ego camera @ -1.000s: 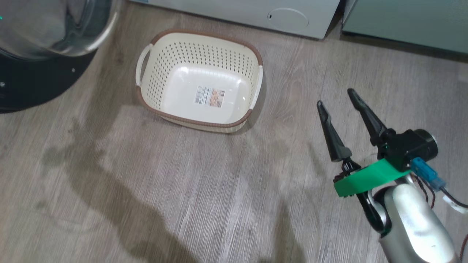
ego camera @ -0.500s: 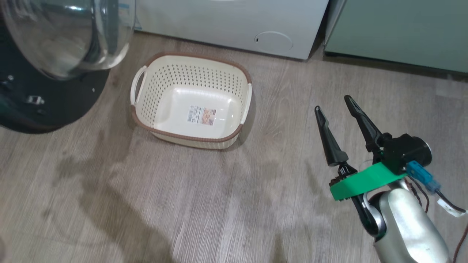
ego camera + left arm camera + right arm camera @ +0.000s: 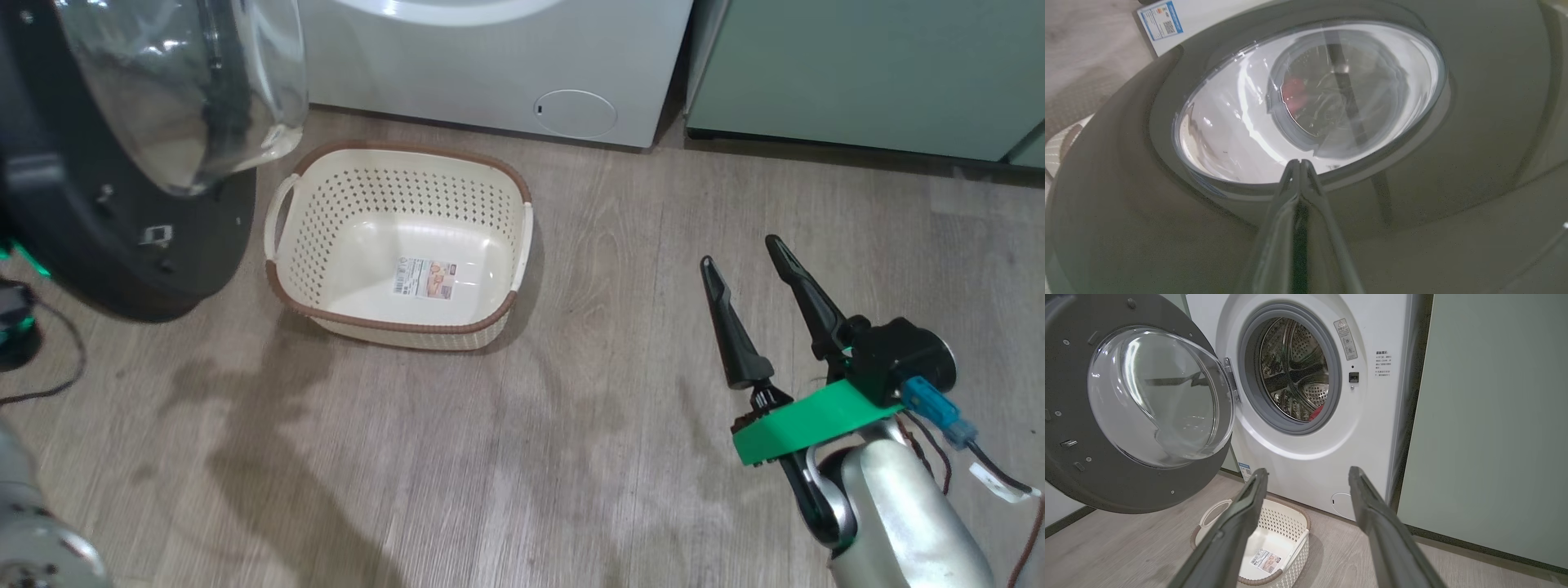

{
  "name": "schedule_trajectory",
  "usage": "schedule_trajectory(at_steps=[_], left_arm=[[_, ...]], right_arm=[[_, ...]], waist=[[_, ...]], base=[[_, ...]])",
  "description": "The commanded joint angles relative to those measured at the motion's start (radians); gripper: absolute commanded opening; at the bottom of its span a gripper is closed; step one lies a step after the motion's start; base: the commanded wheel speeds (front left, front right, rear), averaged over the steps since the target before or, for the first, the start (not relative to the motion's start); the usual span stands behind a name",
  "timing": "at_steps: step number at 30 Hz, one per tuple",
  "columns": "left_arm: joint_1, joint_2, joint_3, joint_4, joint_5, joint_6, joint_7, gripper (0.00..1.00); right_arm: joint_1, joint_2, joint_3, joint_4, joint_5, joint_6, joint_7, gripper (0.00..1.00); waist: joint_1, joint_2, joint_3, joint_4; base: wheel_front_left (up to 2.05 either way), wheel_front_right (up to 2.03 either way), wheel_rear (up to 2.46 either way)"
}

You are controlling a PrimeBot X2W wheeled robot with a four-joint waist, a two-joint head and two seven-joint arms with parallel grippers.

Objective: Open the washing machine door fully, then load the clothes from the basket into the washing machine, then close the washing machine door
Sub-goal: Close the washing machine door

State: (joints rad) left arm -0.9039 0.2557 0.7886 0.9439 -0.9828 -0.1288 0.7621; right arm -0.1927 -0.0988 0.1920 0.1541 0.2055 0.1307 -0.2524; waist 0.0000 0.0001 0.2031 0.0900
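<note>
Right gripper (image 3: pixel 739 251): jaws apart, empty, over floor.
Basket (image 3: pixel 392 324): empty, on floor before machine (image 3: pixel 1372 428).
Door (image 3: pixel 1106 490): swung wide; left gripper (image 3: pixel 1299 162) at its outer face, jaws together.
Clothes (image 3: pixel 1316 412): red, in drum.
Closing: push rim steadily, clear of basket, until latched.

Glossy glass door (image 3: pixel 1155 396); perforated plastic basket (image 3: pixel 392 318).

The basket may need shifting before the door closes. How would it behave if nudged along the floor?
The basket looks empty and is thin perforated plastic, so it is probably light and would likely slide easily on the smooth floor. Pushed high at its brown rim, it might tip rather than slide, with nothing inside to weigh it down.
</note>
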Motion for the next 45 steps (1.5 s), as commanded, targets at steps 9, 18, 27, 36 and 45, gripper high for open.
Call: schedule_trajectory(at_steps=[9,18,27,36,45], left_arm=[[0.055,-0.082,-0.056,-0.137,-0.091,-0.002,0.075,0.0],[0.085,-0.183,-0.102,-0.203,-0.156,-0.002,0.102,0.0],[0.045,-0.205,-0.165,-0.203,-0.266,-0.002,0.057,0.0],[-0.029,-0.205,-0.256,-0.145,-0.41,-0.002,-0.061,0.0],[-0.109,-0.205,-0.314,-0.117,-0.507,-0.002,-0.238,0.0]], right_arm=[[0.0,0.015,0.013,-0.041,0.002,0.0,-0.009,1.0],[-0.012,0.019,0.011,-0.05,0.002,0.0,-0.009,1.0],[-0.033,0.026,0.006,-0.061,0.002,0.0,-0.009,1.0],[-0.042,0.037,-0.013,-0.076,0.007,0.0,-0.009,1.0],[-0.05,0.046,-0.02,-0.082,0.017,0.0,-0.009,1.0]], waist=[[0.0,-0.0001,0.013,-0.037],[0.0,-0.0001,0.057,-0.096],[0.0,-0.0001,0.12,-0.187],[0.0,-0.0001,0.183,-0.273],[0.0,-0.0001,0.228,-0.363]], base=[[0.0,0.0,0.0],[0.0,0.0,0.0],[0.0,0.0,0.0],[0.0,0.0,0.0],[0.0,0.0,0.0]])
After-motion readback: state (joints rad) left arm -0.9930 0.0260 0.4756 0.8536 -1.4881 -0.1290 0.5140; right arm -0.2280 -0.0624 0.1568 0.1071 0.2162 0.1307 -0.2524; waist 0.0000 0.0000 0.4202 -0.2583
